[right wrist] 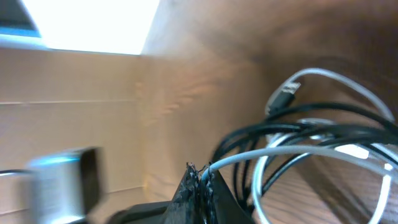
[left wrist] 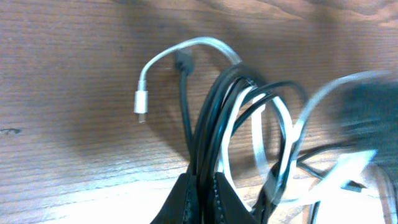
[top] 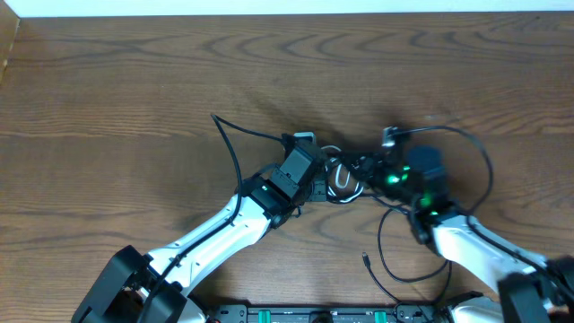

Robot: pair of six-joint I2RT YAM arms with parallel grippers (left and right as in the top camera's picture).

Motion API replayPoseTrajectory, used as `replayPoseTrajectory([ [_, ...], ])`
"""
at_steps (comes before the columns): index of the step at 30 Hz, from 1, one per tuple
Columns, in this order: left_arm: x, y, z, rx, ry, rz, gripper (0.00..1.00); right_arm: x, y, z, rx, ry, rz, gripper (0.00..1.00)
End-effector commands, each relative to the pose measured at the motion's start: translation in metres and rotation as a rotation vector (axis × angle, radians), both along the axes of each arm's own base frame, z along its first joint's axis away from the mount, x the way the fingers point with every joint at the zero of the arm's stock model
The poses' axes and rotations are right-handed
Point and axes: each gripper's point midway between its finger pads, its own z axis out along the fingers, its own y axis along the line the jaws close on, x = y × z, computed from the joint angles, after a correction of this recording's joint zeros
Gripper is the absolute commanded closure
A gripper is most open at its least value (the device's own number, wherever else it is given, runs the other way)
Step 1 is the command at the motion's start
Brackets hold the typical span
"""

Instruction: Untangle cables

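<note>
Tangled cables [top: 342, 182] bunched at the middle of the table [top: 126, 81], a black tail trailing toward table's near-right, left gripper [left wrist: 202, 185] clamped tight on the black strands [left wrist: 208, 118], right gripper [right wrist: 200, 177] pinched closed on the white cable [right wrist: 280, 151].

White arms [top: 211, 238], green LEDs [top: 393, 179], blk L hand [left wrist: 200, 186], blk R hand [right wrist: 200, 177]

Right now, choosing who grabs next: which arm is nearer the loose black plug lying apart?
Right. The plug lies close beside the right arm, on its inner side; the left arm is farther, across from it.
</note>
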Motion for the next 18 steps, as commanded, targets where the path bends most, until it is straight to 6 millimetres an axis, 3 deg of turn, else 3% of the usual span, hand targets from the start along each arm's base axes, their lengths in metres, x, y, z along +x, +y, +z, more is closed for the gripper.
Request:
replayPoseTrajectory([
  [1,0.005,0.004,0.003,0.011,-0.022,0.025,0.92,-0.013,-0.005,0.037,0.083,-0.084,0.118,0.99],
  [7,0.004,0.003,0.003,0.006,-0.018,0.022,0.92,-0.02,-0.018,0.064,0.188,-0.053,0.137,0.99],
  [10,0.001,-0.002,0.004,-0.02,-0.006,0.036,0.92,-0.021,-0.017,0.066,0.233,0.007,0.13,0.99],
  [13,-0.002,-0.01,0.006,-0.023,-0.021,0.019,0.92,-0.024,-0.014,0.077,0.247,-0.043,0.163,0.99],
  [14,-0.003,-0.01,0.006,-0.019,-0.025,0.019,0.79,-0.024,-0.013,0.08,0.249,-0.063,0.171,0.99],
  [15,-0.002,-0.01,0.006,-0.014,-0.028,0.021,0.59,-0.024,-0.013,0.083,0.248,-0.082,0.174,0.99],
  [16,-0.003,-0.009,0.005,-0.012,-0.026,0.021,0.3,-0.023,-0.013,0.084,0.242,-0.097,0.174,0.99],
  [18,-0.003,-0.008,0.004,-0.007,-0.02,0.023,0.16,-0.021,-0.014,0.083,0.232,-0.108,0.164,0.99],
])
